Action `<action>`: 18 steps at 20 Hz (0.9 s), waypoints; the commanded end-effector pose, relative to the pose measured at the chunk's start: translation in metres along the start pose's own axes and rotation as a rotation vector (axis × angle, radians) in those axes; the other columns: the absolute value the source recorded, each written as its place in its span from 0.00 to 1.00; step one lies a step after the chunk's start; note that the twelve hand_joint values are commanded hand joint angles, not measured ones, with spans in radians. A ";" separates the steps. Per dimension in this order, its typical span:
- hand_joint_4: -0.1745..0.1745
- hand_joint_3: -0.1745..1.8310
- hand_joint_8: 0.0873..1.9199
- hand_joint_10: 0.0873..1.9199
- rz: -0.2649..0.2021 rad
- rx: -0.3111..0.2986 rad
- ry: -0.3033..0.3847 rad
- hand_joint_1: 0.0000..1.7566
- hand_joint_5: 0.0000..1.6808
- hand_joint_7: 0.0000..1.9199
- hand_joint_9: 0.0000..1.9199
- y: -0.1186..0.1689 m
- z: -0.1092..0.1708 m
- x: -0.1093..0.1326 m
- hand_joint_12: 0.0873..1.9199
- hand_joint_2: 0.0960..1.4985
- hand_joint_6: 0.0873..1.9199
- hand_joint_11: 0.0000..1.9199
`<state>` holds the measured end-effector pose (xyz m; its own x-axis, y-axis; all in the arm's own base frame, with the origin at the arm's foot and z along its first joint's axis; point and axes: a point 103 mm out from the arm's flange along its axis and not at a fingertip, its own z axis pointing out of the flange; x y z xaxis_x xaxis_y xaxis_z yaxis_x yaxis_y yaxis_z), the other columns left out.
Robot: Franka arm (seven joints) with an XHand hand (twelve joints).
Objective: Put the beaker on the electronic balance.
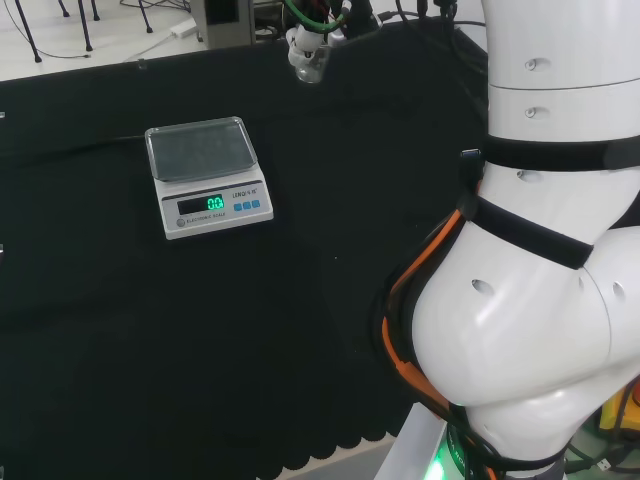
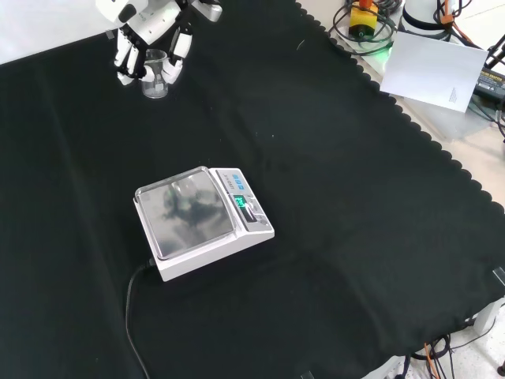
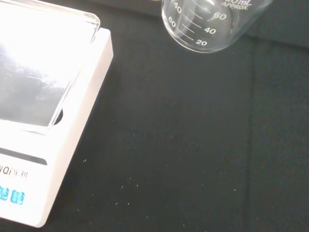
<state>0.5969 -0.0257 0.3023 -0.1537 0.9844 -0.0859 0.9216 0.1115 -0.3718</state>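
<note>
A small clear glass beaker (image 2: 155,77) with printed graduations sits inside the hand (image 2: 142,39) at the far left corner of the cloth in the front view, with the fingers curled around its sides. In the head view the hand (image 1: 306,45) and beaker (image 1: 311,70) are at the far edge of the cloth, well behind and to the right of the balance (image 1: 205,176). The white electronic balance (image 2: 201,221) has a bare steel pan and a lit green display. The wrist view shows the beaker (image 3: 212,24) close up, beside the balance (image 3: 72,125). I cannot tell whether the beaker's base touches the cloth.
The balance's black cord (image 2: 132,316) runs toward the front edge of the cloth. A white sheet (image 2: 434,67) and a yellow and red button box (image 2: 364,16) lie off the cloth at the front view's upper right. The arm's white links (image 1: 540,250) stand at the head view's right.
</note>
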 end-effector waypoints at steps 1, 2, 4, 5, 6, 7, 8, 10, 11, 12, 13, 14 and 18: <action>0.00 0.12 0.55 0.49 -0.023 0.015 -0.019 0.63 0.44 0.29 0.44 0.003 -0.001 0.005 0.52 0.80 0.70 0.46; 0.00 0.12 0.55 0.49 -0.024 0.014 -0.020 0.63 0.44 0.29 0.44 0.003 -0.001 0.005 0.52 0.80 0.70 0.46; 0.00 0.12 0.55 0.49 -0.029 0.015 -0.024 0.63 0.44 0.29 0.44 0.004 -0.001 0.007 0.52 0.80 0.70 0.46; 0.00 0.12 0.55 0.50 -0.033 0.017 -0.027 0.63 0.44 0.29 0.44 0.005 -0.001 0.009 0.52 0.80 0.70 0.46; 0.00 0.12 0.55 0.50 -0.036 0.018 -0.031 0.63 0.44 0.29 0.44 0.006 -0.001 0.011 0.52 0.80 0.70 0.46; 0.00 0.12 0.55 0.50 -0.042 0.019 -0.034 0.63 0.44 0.29 0.44 0.007 -0.001 0.014 0.52 0.80 0.70 0.46; 0.00 0.12 0.55 0.50 -0.048 0.021 -0.032 0.63 0.44 0.29 0.44 0.009 -0.001 0.017 0.52 0.80 0.70 0.46; 0.00 0.12 0.55 0.50 -0.066 0.027 -0.041 0.63 0.44 0.29 0.44 0.012 0.000 0.025 0.52 0.80 0.70 0.46; 0.00 0.12 0.55 0.50 -0.078 0.032 -0.045 0.63 0.44 0.29 0.45 0.014 0.000 0.030 0.52 0.80 0.70 0.46; 0.00 0.12 0.55 0.50 -0.091 0.036 -0.049 0.63 0.44 0.29 0.45 0.017 0.001 0.035 0.52 0.80 0.70 0.46; 0.00 0.12 0.55 0.50 -0.107 0.041 -0.050 0.63 0.44 0.29 0.45 0.019 0.002 0.041 0.52 0.80 0.70 0.46; 0.00 0.12 0.55 0.50 -0.125 0.045 -0.047 0.63 0.44 0.29 0.45 0.022 0.003 0.048 0.52 0.80 0.70 0.46; 0.00 0.12 0.55 0.50 -0.190 0.053 -0.039 0.63 0.44 0.29 0.45 0.036 0.007 0.075 0.52 0.80 0.70 0.46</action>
<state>0.6109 0.0184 0.2878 -0.2687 0.9596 -0.0835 0.8848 0.2116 -0.4151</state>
